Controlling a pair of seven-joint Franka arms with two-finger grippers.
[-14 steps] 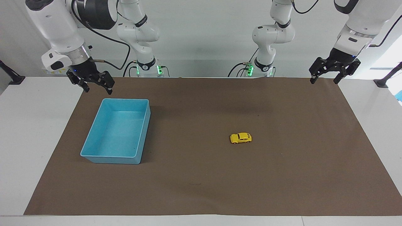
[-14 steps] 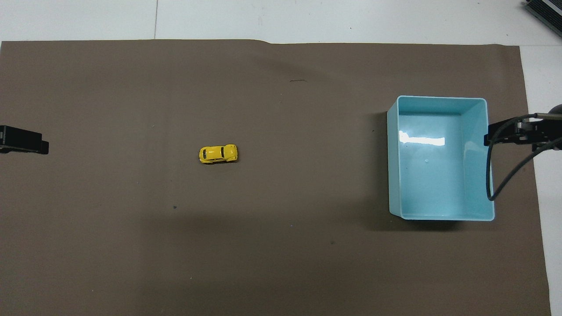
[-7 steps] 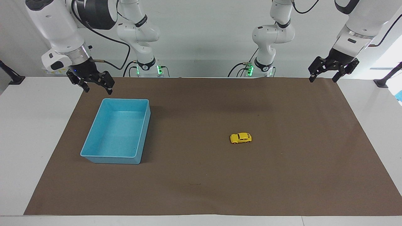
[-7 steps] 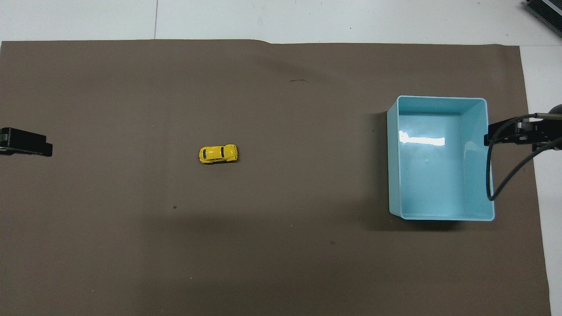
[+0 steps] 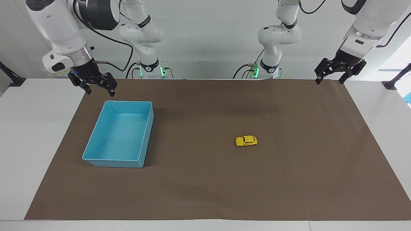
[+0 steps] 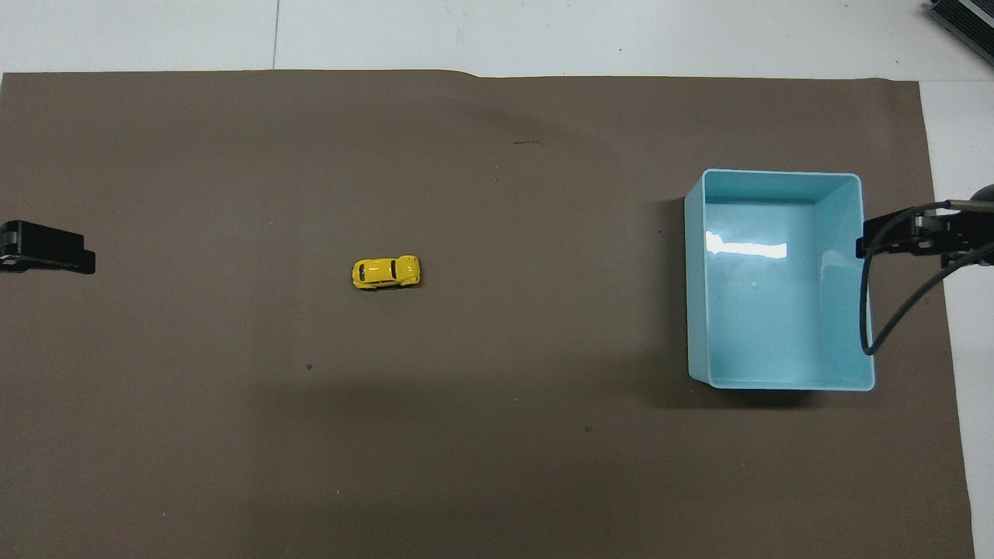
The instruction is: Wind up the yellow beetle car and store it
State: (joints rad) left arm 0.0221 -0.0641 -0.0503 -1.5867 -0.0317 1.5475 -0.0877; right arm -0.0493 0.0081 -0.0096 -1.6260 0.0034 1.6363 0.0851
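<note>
Matte brown mat point(image 5: 205, 186) under rounded glossy yellow beetle car point(image 5: 246, 141), rectangular plastic bin point(image 5: 96, 158) alongside; left gripper point(image 5: 330, 81) and right gripper point(image 5: 99, 92) fingers spread, empty.

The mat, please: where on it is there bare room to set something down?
Bare brown mat lies all round the car: between it and the blue bin, and along the edge farthest from the robots. Only the bin's end is taken, with the right gripper over its corner.

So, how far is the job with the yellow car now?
Nothing looks done: the yellow beetle car sits untouched on the brown mat, and the blue bin holds nothing. Both the left end effector and right end effector hang open and empty. Winding and storing remain.
</note>
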